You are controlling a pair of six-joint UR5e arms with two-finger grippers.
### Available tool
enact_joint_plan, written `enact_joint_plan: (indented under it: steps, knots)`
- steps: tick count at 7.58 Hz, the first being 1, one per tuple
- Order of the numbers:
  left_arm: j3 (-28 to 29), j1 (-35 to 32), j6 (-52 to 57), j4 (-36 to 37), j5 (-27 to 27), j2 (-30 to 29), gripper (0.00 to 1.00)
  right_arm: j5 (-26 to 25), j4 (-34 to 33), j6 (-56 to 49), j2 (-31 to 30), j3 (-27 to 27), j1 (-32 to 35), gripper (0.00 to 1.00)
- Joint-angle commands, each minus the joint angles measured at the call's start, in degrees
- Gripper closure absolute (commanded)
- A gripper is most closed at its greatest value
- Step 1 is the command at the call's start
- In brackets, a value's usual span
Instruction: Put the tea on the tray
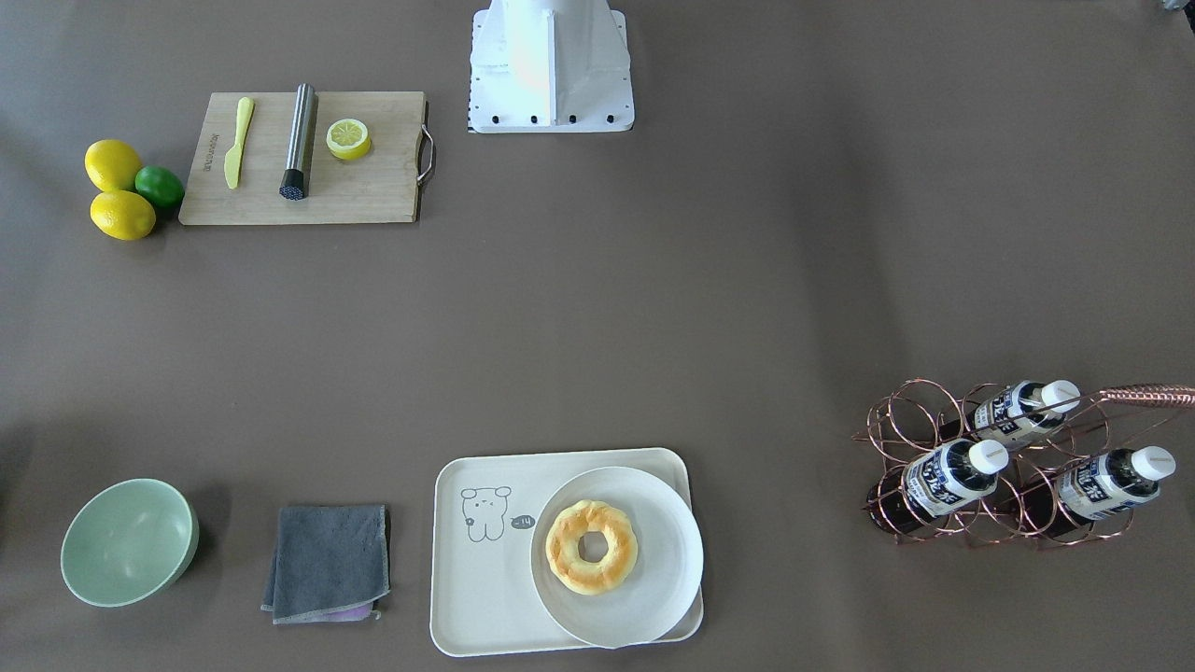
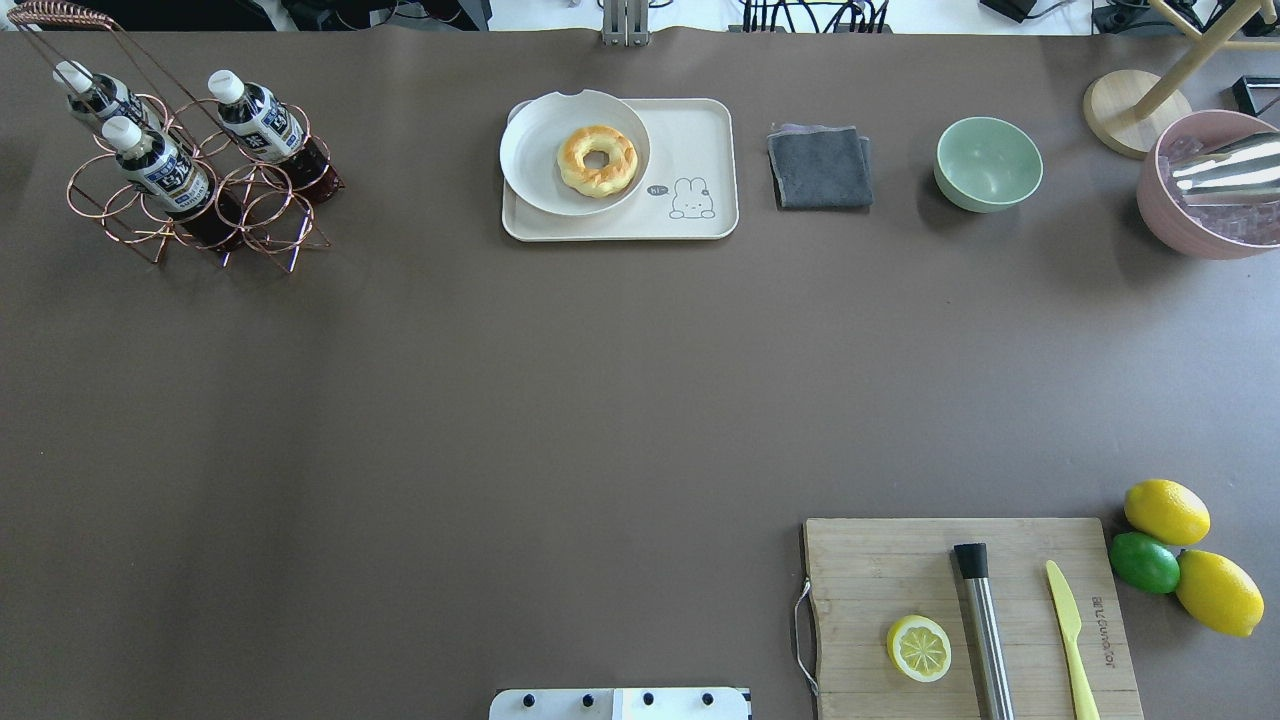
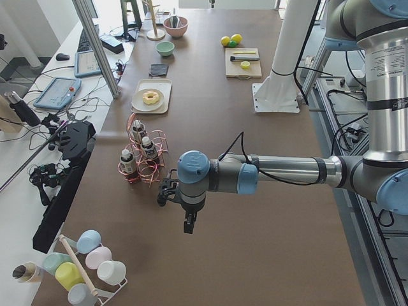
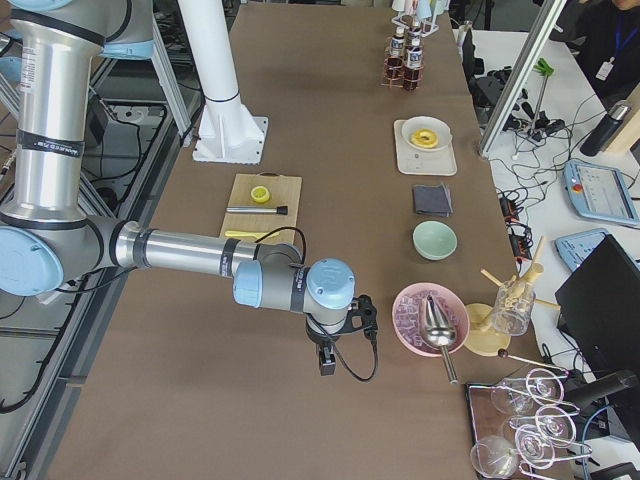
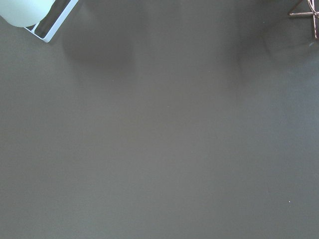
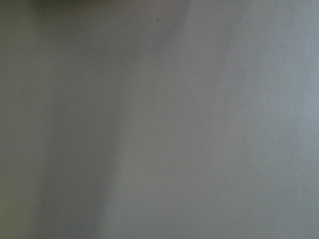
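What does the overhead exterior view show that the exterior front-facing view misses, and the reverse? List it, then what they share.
Overhead exterior only: a pink bowl holding a metal scoop, and a wooden stand. Front-facing only: the robot pedestal's white column; overhead catches just its base plate. Both: three tea bottles in the wire rack, the tray with plate and doughnut, grey cloth, green bowl, cutting board.

Clear plastic tea bottles [image 1: 948,481]: dark red-brown liquid, white caps, white-and-dark-blue labels. Wire bottle rack [image 1: 1144,393]: copper. Rectangular plastic tray [image 1: 476,597]: cream, grey rabbit line drawing. Round plate [image 1: 653,597]: white. Ring doughnut [image 1: 560,551]: golden-yellow. Folded cloth [image 1: 327,555]: grey. Round bowl [image 1: 126,541]: pale green. Table surface [image 1: 597,327]: brown.
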Motion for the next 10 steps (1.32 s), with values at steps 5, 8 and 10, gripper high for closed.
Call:
enact_joint_plan:
  steps: [5, 8, 10]
  knots:
    - [-1.15, 0.06, 0.26, 0.03, -0.1, 0.58, 0.01, 0.09, 0.0, 0.0, -0.01, 0.08, -0.01, 0.0]
    - [-1.59, 0.06, -0.27, 0.03, -0.19, 0.4, 0.01, 0.09, 0.0, 0.0, -0.01, 0.08, -0.01, 0.0]
    - [-1.76, -0.02, -0.27, 0.03, -0.19, 0.4, 0.01, 0.09, 0.0, 0.0, -0.01, 0.08, -0.01, 0.0]
